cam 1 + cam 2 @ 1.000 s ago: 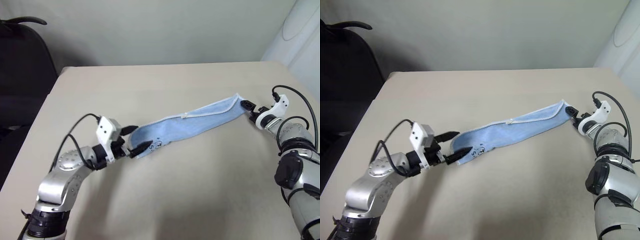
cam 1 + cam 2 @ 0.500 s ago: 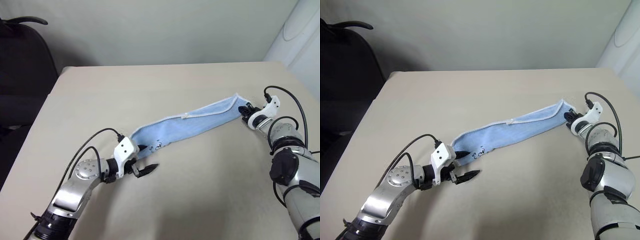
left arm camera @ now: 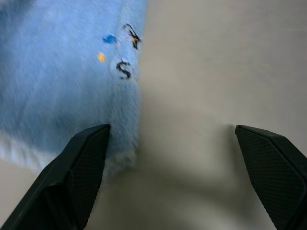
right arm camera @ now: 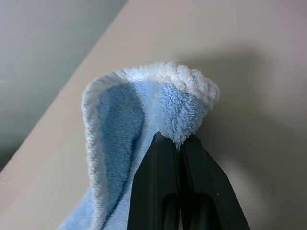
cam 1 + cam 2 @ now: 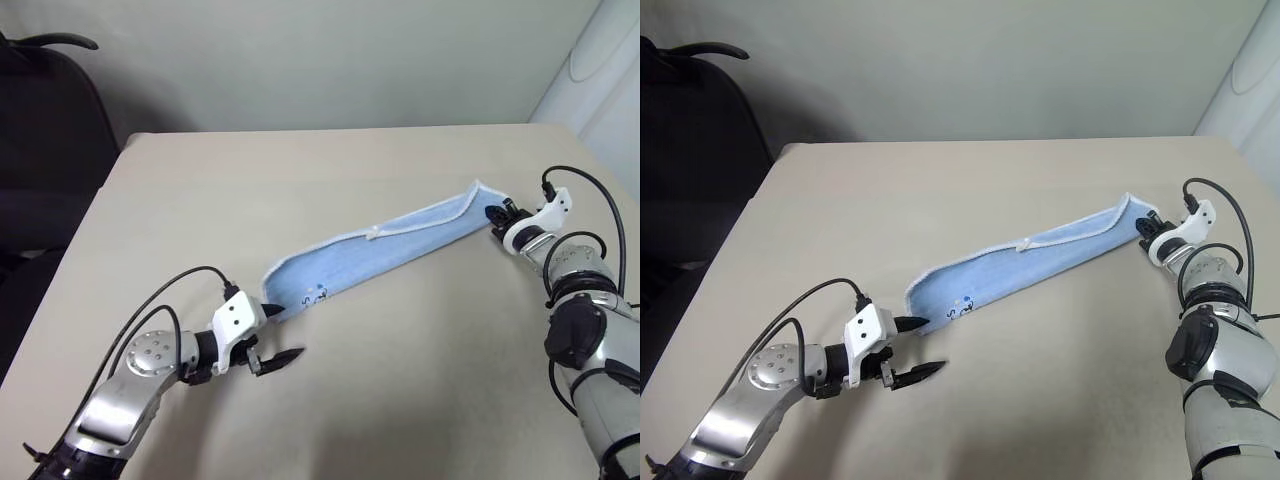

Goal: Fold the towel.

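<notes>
Two grippers: right gripper (image 4: 178, 143) pinches the towel (image 5: 400, 240) end near the table (image 5: 300, 170) right edge, ready to fold; left gripper (image 5: 268, 336) gapes empty by its near end.

A small dark letter "S" is printed on the towel (image 3: 57, 91) near its edge. Beside it, a tiny dark mark with blue and orange dots is seen, too small to be read. No other text is found.
</notes>
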{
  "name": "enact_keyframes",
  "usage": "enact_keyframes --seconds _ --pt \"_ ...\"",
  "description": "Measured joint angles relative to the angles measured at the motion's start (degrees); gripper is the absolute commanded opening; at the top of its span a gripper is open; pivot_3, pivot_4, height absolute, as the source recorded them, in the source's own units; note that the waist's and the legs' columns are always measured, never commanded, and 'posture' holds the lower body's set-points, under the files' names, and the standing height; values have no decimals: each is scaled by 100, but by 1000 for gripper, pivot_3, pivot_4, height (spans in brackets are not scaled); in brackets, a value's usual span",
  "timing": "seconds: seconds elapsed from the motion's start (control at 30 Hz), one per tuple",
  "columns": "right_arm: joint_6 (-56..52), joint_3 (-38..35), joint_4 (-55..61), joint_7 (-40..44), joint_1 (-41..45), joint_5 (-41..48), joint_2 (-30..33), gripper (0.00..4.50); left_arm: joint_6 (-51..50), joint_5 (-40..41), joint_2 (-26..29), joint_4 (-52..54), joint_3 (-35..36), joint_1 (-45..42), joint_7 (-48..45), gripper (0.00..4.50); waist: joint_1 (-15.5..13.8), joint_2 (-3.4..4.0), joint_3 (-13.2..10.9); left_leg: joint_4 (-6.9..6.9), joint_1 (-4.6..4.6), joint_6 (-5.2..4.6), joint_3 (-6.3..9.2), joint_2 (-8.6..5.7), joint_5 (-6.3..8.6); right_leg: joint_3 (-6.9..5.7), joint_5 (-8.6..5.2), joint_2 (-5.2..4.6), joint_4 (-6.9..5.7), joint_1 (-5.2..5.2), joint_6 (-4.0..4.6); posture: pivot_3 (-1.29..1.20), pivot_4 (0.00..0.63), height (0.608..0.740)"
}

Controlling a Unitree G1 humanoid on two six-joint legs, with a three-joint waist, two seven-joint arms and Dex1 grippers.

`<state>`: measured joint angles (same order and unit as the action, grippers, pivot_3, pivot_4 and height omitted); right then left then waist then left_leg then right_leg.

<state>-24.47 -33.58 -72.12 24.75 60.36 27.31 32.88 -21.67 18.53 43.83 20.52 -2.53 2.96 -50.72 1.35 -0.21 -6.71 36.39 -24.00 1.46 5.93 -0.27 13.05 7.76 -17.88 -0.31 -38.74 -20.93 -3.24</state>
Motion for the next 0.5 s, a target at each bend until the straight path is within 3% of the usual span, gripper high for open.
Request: enact_keyframes --seconds 0.27,0.5 --pt "-323 91 256 116 -101 -8 131 40 -258 426 -96 169 289 140 -14 4500 -34 0 0 -3 -1 -18 3 0 13 -4 -2 0 -2 -1 5 0 150 740" --pt "-252 358 433 176 -266 -192 113 40 -1027 2259 -593 559 1386 -518 279 4500 -47 2 -3 -3 -2 11 4 0 -4 -8 -1 1 -2 -2 5 0 150 740"
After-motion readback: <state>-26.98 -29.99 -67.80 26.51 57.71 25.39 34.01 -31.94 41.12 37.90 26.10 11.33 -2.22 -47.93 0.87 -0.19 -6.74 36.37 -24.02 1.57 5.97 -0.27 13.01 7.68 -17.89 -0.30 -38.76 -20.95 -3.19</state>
